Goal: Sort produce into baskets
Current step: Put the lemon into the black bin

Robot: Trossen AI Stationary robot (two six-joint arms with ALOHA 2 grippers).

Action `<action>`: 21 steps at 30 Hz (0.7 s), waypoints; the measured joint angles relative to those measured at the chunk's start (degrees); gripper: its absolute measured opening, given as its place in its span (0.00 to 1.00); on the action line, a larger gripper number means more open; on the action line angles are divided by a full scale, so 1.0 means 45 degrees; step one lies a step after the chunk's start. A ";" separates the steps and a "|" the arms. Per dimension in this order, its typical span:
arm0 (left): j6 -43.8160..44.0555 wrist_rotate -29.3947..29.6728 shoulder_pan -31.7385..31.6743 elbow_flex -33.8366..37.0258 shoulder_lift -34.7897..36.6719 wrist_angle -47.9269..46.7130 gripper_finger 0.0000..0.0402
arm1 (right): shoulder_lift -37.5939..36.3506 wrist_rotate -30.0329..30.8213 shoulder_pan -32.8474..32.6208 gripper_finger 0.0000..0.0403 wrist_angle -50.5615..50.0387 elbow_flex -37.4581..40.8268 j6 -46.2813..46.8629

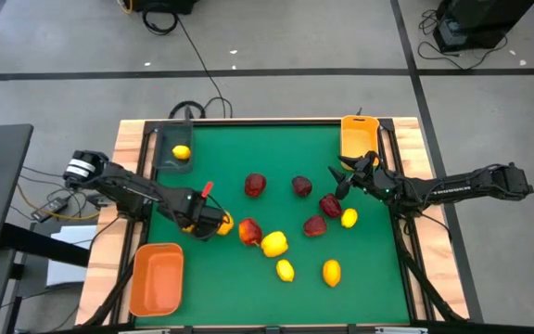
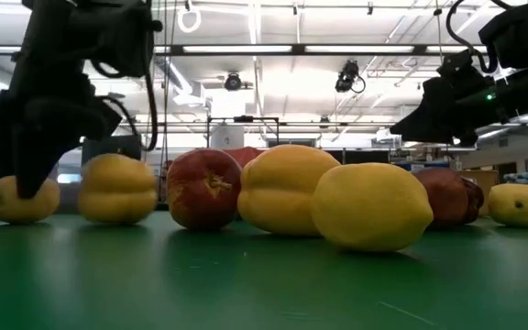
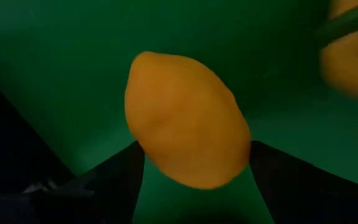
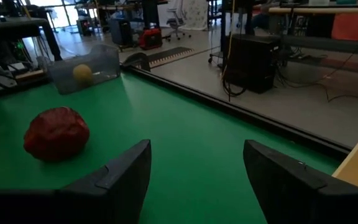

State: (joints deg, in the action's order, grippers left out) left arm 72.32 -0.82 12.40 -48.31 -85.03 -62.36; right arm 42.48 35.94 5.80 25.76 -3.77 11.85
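Small yellow lemons, bigger yellow pieces and dark red pieces lie loose on the green mat (image 1: 248, 297). My left gripper (image 1: 213, 223) is down at the mat's left middle, part open around a small lemon (image 3: 188, 118), which also shows in the low view (image 2: 21, 199). My right gripper (image 1: 341, 178) is open and empty, raised above the mat (image 2: 443, 110), beside the yellow-orange basket (image 1: 360, 137). A dark red piece (image 4: 56, 132) lies ahead of it. The black basket (image 1: 174, 148) at the far left holds one lemon (image 1: 182, 153). The deeper orange basket (image 1: 158, 276) stands near left. My left gripper has the small lemon between its two open fingers, one finger (image 3: 120, 180) on each side. The fingers come down from above (image 2: 26, 156). The lemon's underside rests on the mat.
A red piece (image 1: 249, 231) and a bigger yellow piece (image 1: 274, 243) lie just right of the lemon between my left gripper's fingers. More red pieces (image 1: 301, 186) and lemons (image 1: 332, 272) are spread over the mat's middle and right. The wooden table frame (image 1: 128, 148) borders the mat.
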 joint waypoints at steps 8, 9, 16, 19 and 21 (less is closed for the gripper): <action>-0.2114 0.0484 0.0010 0.0300 0.0003 0.0296 0.70 | 0.0000 -0.0042 0.0000 0.66 0.0015 0.0000 0.0036; -0.2294 0.0570 0.0007 0.0300 0.0003 0.0297 0.69 | 0.0000 -0.0143 0.0000 0.66 0.0014 0.0000 0.0036; -0.2777 0.1619 -0.0129 -0.0301 -0.0054 -0.0738 0.62 | 0.0000 -0.0813 0.0000 0.66 0.0029 0.0000 0.0041; -0.3434 0.2046 -0.0603 -0.0855 0.0020 -0.1479 0.62 | 0.0000 -0.0916 0.0000 0.66 0.0039 0.0000 0.0031; -0.4030 0.2350 -0.1094 -0.1165 0.0173 -0.1921 0.62 | 0.0000 -0.0980 0.0000 0.66 0.0044 0.0000 0.0041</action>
State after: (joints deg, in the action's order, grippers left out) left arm 54.18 9.75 7.48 -53.55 -84.25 -71.01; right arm 42.48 31.54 5.80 25.96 -3.77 12.03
